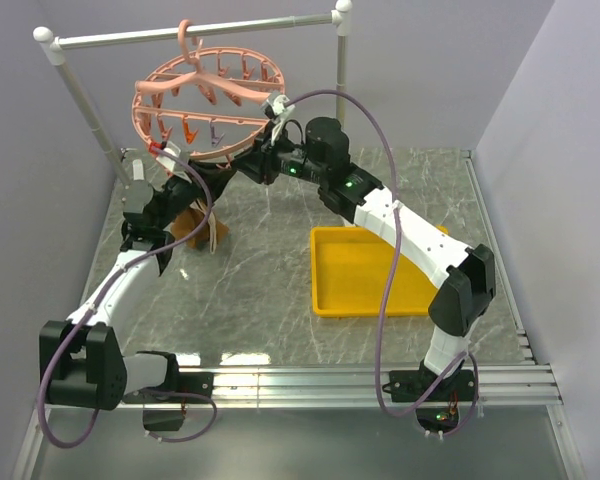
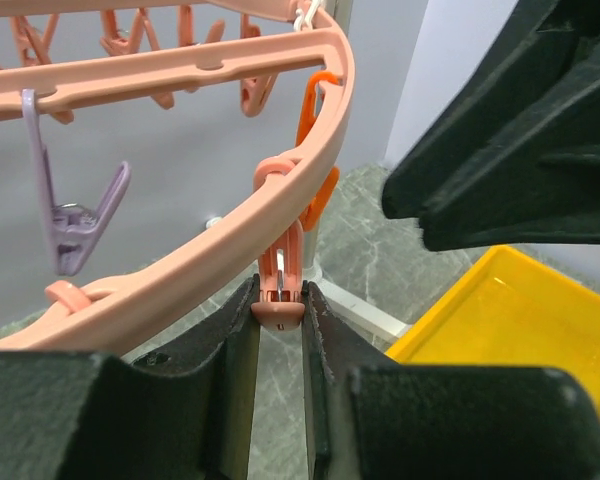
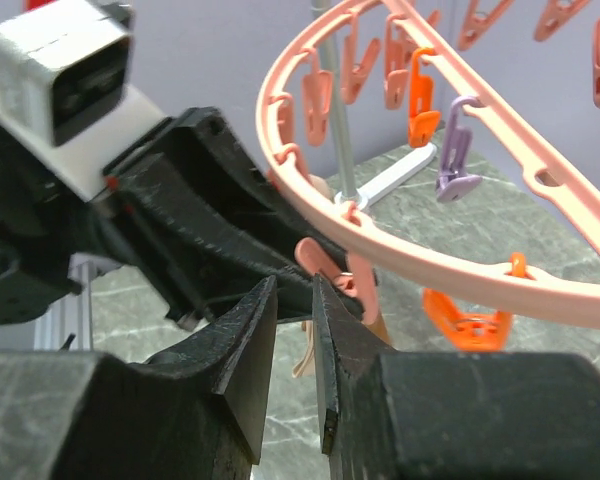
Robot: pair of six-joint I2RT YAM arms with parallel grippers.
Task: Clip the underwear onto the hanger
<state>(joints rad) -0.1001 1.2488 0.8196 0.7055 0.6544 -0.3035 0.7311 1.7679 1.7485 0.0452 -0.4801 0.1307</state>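
The salmon-pink hanger (image 1: 225, 88) hangs by its hook from the rail, with its ring (image 2: 180, 265) tilted. My left gripper (image 2: 280, 292) is shut on a pink clip (image 2: 280, 300) that dangles from the ring's near edge. In the top view the left gripper (image 1: 215, 175) points up at that edge. My right gripper (image 3: 295, 285) faces it from the right, just short of the same clip (image 3: 330, 268). Its jaws stand a narrow gap apart with nothing between them. The brown underwear (image 1: 195, 228) hangs low beside the left wrist. A bit of it (image 3: 383, 328) shows under the clip.
A yellow tray (image 1: 365, 270) lies on the marble table to the right of centre. The white and grey rail (image 1: 190, 33) spans the back, and its left post slants down behind the left arm. Orange (image 3: 465, 320) and purple (image 2: 75, 225) clips hang nearby.
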